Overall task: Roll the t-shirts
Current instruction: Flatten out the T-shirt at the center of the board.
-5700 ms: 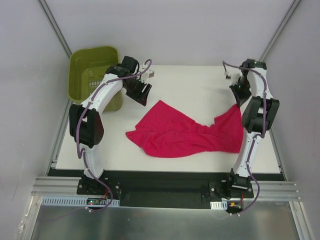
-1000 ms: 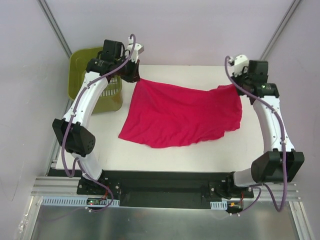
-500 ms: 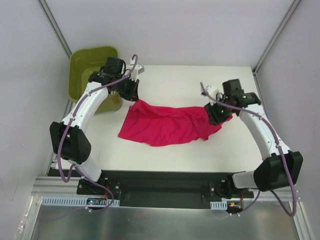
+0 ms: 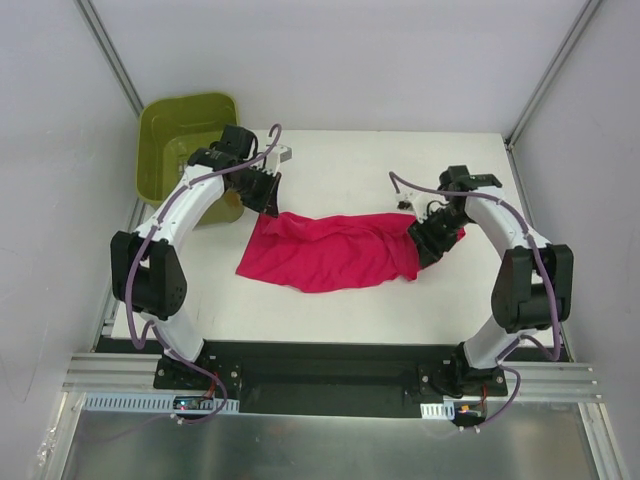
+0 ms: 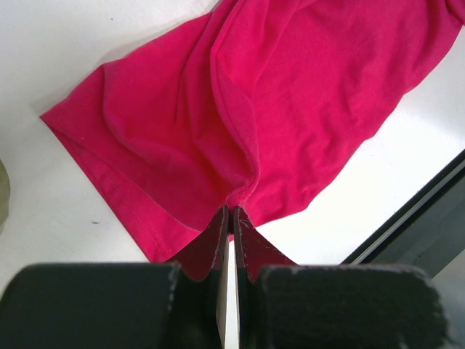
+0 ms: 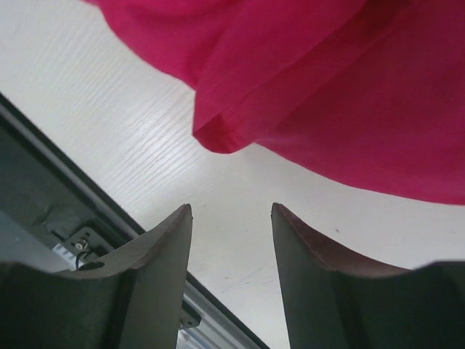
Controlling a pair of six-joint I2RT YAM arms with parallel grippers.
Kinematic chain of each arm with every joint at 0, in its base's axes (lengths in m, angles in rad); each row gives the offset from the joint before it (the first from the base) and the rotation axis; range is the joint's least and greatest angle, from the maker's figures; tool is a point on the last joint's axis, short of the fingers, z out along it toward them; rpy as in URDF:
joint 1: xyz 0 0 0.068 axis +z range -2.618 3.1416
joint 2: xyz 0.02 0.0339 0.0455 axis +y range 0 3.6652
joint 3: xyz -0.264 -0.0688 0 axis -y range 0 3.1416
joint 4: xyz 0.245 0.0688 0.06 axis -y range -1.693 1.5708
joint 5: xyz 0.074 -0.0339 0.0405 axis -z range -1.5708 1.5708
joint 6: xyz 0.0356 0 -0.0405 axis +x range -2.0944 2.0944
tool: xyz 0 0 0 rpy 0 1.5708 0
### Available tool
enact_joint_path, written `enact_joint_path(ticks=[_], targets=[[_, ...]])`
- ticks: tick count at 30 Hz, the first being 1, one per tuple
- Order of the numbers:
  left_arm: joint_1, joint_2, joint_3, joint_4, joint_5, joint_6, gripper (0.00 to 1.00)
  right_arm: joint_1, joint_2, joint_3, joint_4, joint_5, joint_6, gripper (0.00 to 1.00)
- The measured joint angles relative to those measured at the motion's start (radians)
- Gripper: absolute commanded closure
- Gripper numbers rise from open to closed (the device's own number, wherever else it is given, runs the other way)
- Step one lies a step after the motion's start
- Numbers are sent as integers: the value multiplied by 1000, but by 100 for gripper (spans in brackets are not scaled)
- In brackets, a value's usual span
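Well, the magenta-red t-shirt [image 4: 330, 252] lies crumpled on the white table [image 4: 350, 160]. It forms a wide, wrinkled band that starts just right of the green basket [image 4: 175, 130] and runs away from it across the middle of the table. The basket itself stands at the table's far left corner (part of its rim is hidden behind the left arm). The left hand [image 5: 229, 217] is at the end of the shirt nearest the basket, its two fingers pressed tight together on a pinched fold of the fabric. Creases fan out across the cloth from the pinch, and a hemmed edge shows along one side. The right hand [image 6: 231, 211] is at the end of the shirt farthest from the basket. Its fingers [image 6: 163, 254] stand apart with bare table between them and nothing held. A folded corner of the shirt lies just beyond the fingertips, apart from them as far as the wrist view shows. Both arms bend inward over the table toward the shirt
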Motion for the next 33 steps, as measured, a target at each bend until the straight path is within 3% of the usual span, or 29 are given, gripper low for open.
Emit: enact_joint_path(ticks=[6, 16, 33], targets=[[0, 18, 7, -24, -1, 8, 100, 66, 76, -27, -58, 1, -24, 41], [0, 53, 18, -48, -8, 16, 100, 90, 257, 2, -66, 58, 6, 40], [0, 56, 27, -58, -35, 35, 100, 169, 314, 32, -22, 75, 28, 44]])
